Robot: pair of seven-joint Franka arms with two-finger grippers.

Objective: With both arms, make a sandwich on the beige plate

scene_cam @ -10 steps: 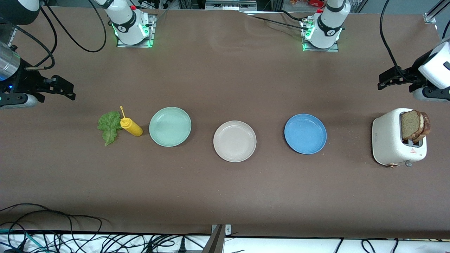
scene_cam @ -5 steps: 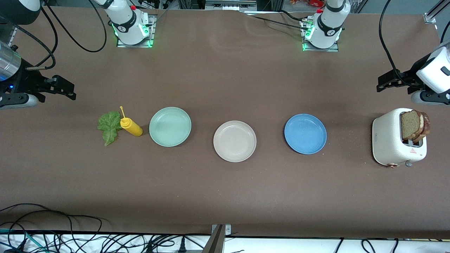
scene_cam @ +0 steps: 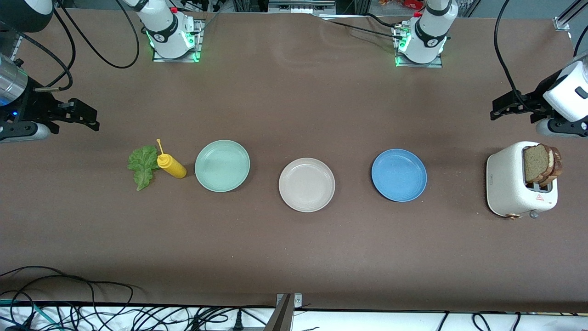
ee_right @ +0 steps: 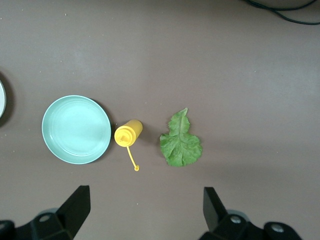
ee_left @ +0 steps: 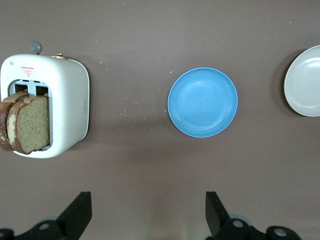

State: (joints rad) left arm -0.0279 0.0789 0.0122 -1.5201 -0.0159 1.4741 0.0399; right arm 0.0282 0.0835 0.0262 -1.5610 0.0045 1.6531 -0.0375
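The round, smooth beige plate [scene_cam: 307, 185] sits mid-table, bare. Two brown bread slices [scene_cam: 542, 163] stand in my white toaster [scene_cam: 514, 186]; the ruffled lettuce leaf [scene_cam: 142, 165] lies by a yellow bottle [scene_cam: 172, 166]. My left gripper [ee_left: 145, 215] and right gripper [ee_right: 145, 212] hang open.

Left gripper [scene_cam: 496, 110] raised at its table end, jaws wide, right gripper [scene_cam: 89, 120] likewise

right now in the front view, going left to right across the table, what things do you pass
lettuce leaf → yellow mustard bottle → mint-green plate → beige plate → blue plate → white toaster with the bread slices standing in its slots.
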